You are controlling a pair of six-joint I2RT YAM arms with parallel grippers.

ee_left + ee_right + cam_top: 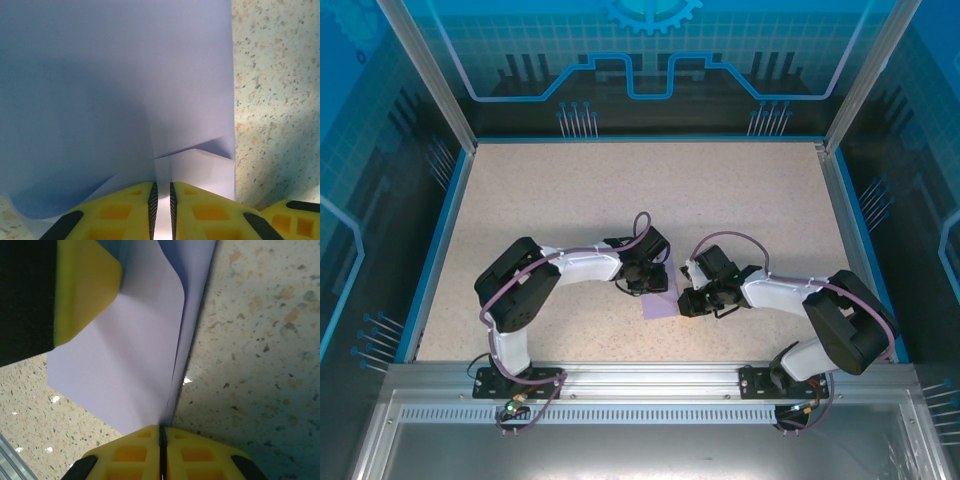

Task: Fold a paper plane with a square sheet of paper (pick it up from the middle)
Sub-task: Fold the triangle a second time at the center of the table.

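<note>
**Both grippers pinch the lilac sheet, part-folded**

Top external: the paper sheet [659, 306] lies on the speckled table [620, 190], near the middle, between the two arm tips. The left gripper [643, 281] is at its upper-left edge and the right gripper [693, 299] at its right edge. Both are up against it. The jaws are too small here to read.

Left wrist: the left gripper [161, 195] has its jaws almost together, with a thin slit and a pale strip of paper sheet [110, 100] in it. That reads as clamped on the sheet. The sheet rises ahead of the fingers, creased, with a folded flap at low right. The table [275, 100] is on the right. A second yellow finger [295, 220] shows in the bottom-right corner, likely the other arm's.

Right wrist: the right gripper [162, 432] has its jaws pressed fully together. The doubled edge of the paper sheet [130, 360] runs straight into the seam, so it is gripping it. Two layers show, and the upper one curls away. A yellow pad [85, 285] sits at upper left, over the sheet, with the table [260, 340] to the right.

Handling, as a judgement: the sheet is very light, thin and floppy, stiff only along its creases. It will likely sag or curl if held from one edge. Any crease is permanent, and it could tear if the arms pull apart. Lying flat on the table it would be hard to get under. The best hold is a small pinch on an edge or fold line where the layers double, on opposite sides, taut but without tugging.
</note>
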